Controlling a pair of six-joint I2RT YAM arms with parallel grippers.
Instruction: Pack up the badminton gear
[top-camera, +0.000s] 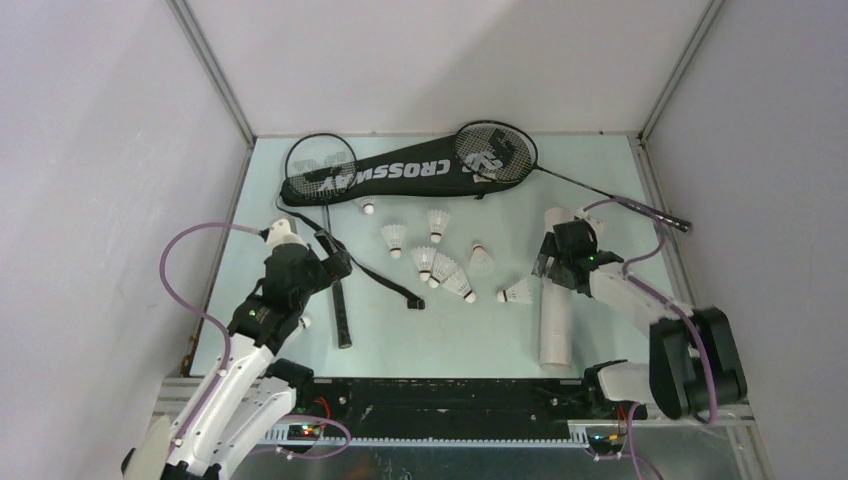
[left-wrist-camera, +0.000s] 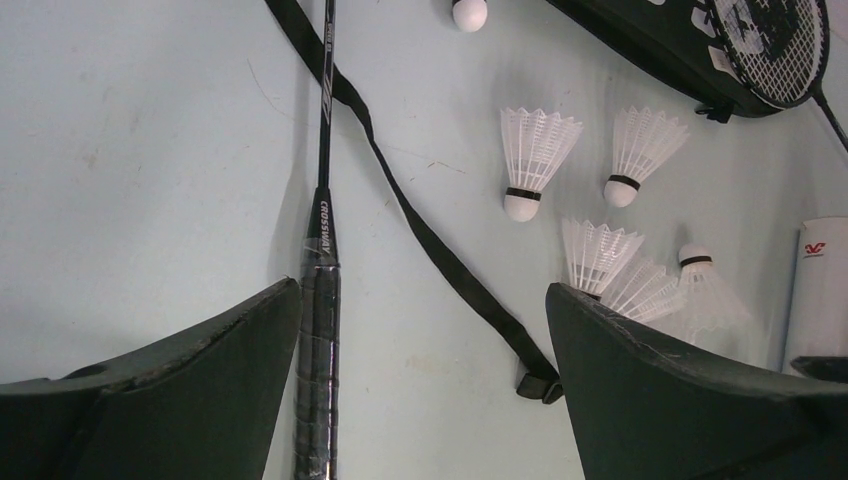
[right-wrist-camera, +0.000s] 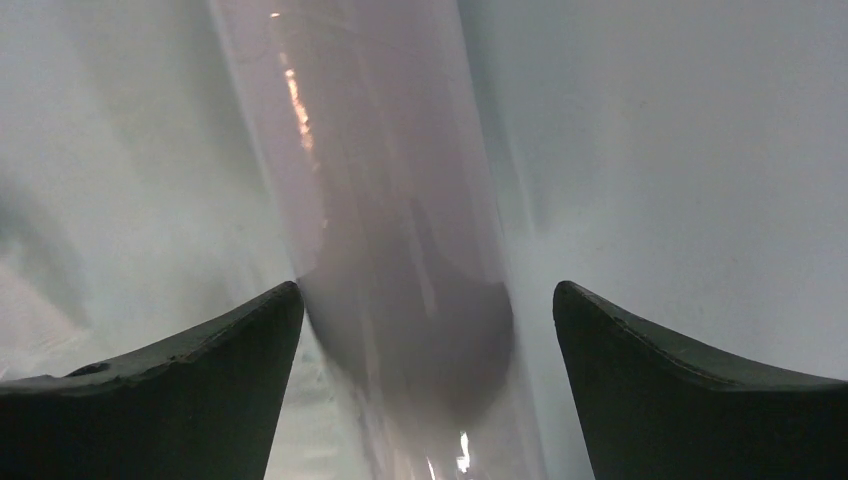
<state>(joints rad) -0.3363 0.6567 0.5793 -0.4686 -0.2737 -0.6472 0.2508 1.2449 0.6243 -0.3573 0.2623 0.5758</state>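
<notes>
**Jaws spread wide on both sides**

Left gripper (left-wrist-camera: 422, 290) hangs with jaws spread, and the taped handle of one racket (left-wrist-camera: 318, 330) lies just beside one finger on the pale surface (left-wrist-camera: 150, 150). A black strap (left-wrist-camera: 440, 250) crosses that racket's shaft. Right gripper (right-wrist-camera: 428, 290) also has its jaws spread, with the white tube (right-wrist-camera: 380, 200) between them. The close view is blurred, so contact cannot be told. Shuttlecocks (top-camera: 445, 270) lie scattered between the arms. Farther back, the second racket (top-camera: 497, 152) rests its head on the bag (top-camera: 400, 178).
</notes>
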